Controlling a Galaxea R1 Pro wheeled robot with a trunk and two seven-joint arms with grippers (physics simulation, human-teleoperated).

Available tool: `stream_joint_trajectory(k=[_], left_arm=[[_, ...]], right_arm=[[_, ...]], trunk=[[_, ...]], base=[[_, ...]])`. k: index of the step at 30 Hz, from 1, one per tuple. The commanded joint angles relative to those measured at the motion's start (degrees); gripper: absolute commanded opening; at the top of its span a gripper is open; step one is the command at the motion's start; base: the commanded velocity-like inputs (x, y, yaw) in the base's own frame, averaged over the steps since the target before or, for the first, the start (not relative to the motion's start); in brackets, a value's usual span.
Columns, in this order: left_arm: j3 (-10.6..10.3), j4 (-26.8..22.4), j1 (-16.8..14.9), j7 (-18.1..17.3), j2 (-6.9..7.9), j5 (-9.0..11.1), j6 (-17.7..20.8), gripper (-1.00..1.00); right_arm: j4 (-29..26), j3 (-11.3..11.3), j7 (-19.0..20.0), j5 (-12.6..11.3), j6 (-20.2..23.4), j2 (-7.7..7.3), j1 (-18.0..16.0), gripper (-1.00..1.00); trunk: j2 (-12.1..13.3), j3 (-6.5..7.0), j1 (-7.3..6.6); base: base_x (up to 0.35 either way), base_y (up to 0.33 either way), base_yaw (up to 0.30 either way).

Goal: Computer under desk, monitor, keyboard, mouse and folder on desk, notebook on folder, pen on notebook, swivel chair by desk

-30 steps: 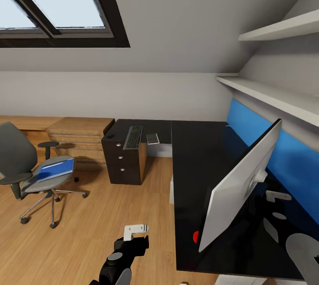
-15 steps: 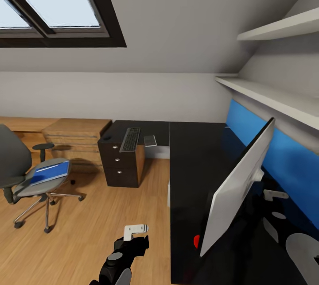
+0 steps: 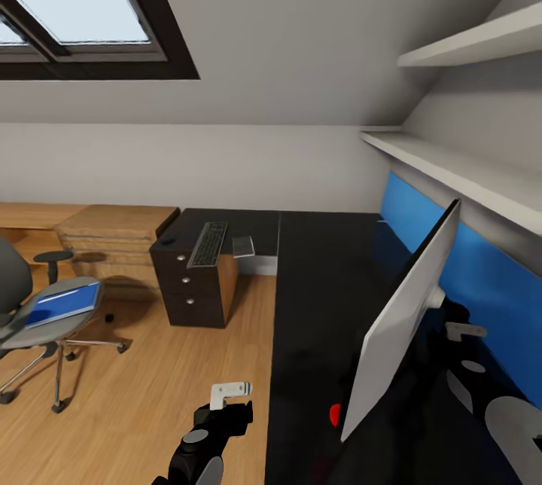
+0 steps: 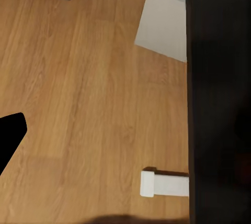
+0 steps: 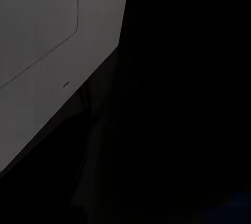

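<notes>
The whole head view has slid leftward since a second ago, so the camera has turned right; the things themselves lie as before, except the monitor, which has shifted right over the desk. The swivel chair (image 3: 34, 319) now sits half cut off at the picture's left edge, one blue folder (image 3: 64, 303) flat on its seat. One L-shaped desk (image 3: 316, 282) runs from the far wall toward the robot. On its far wing lie one keyboard (image 3: 208, 243), one small dark mouse (image 3: 167, 241) well to its left, and one pale flat rectangle (image 3: 243, 246) just right of the keyboard. One monitor (image 3: 403, 319) stands on the near wing, its pale back turned to the robot. Two wall shelves (image 3: 452, 165) hang above the blue back panel (image 3: 452, 251).

The left gripper (image 3: 229, 393) hangs over the wood floor (image 3: 150, 395) beside the desk edge; I cannot tell whether its fingers are apart. The right wrist view is dark, and I cannot tell the right gripper's state either.
</notes>
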Motion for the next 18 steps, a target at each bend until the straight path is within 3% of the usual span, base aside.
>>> stream_joint_trajectory(k=[1,13,18], left_arm=[[-0.08,-0.09,-0.06,0.54,0.01,0.55,0.12,1.00],[-0.08,-0.08,-0.06,0.54,0.01,0.73,0.29,1.00],[-0.05,-0.07,-0.06,0.54,0.01,0.69,0.23,1.00]], right_arm=[[0.79,0.81,-3.66,-0.60,-0.29,0.00,-0.01,-1.00],[0.84,0.81,-3.65,-0.60,-0.27,0.06,-0.01,-1.00],[0.88,0.81,-3.67,-0.60,-0.27,0.06,-0.01,-1.00]], trunk=[[-0.06,-0.12,0.06],[-0.06,-0.12,0.06],[-0.06,-0.12,0.06]], base=[[0.173,-0.167,0.000],[0.032,-0.029,0.000],[0.219,0.000,0.000]])
